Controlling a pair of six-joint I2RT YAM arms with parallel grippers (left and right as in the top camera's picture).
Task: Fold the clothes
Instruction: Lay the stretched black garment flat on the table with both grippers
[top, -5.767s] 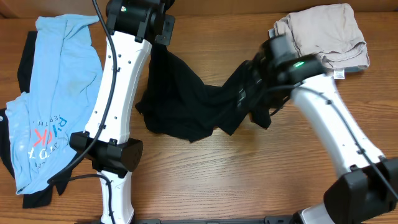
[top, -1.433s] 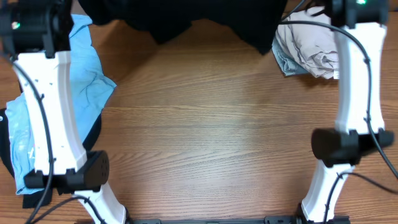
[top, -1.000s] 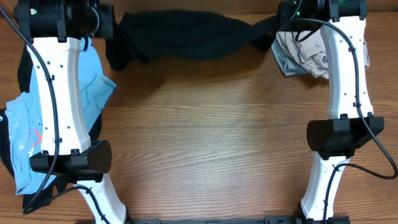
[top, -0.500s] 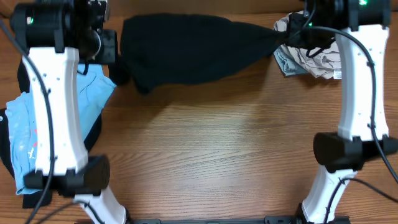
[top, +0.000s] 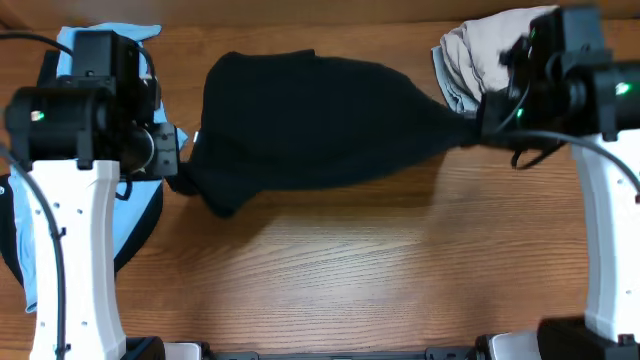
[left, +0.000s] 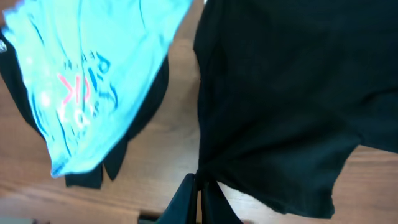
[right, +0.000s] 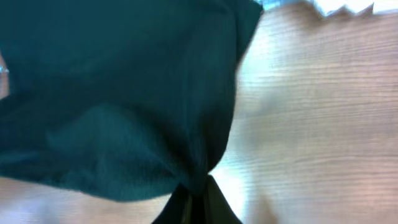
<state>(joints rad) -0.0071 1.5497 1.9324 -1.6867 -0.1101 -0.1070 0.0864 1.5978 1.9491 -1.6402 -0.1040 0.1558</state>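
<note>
Pulling black shirt (top: 310, 120) nearer, wider over table (top: 350, 270); left fingers (left: 180, 200) and right fingers (right: 175, 209) pinching its ends; laydown likely next.

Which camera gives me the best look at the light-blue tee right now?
Left wrist: the light-blue tee lies spread out with its pink print showing. Overhead, the left arm covers most of it, leaving only edges. The right wrist view shows none of it.

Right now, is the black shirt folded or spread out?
Spread out, unfolded: the black shirt is stretched wide between the left tool and right tool, each shut on one end.
</note>
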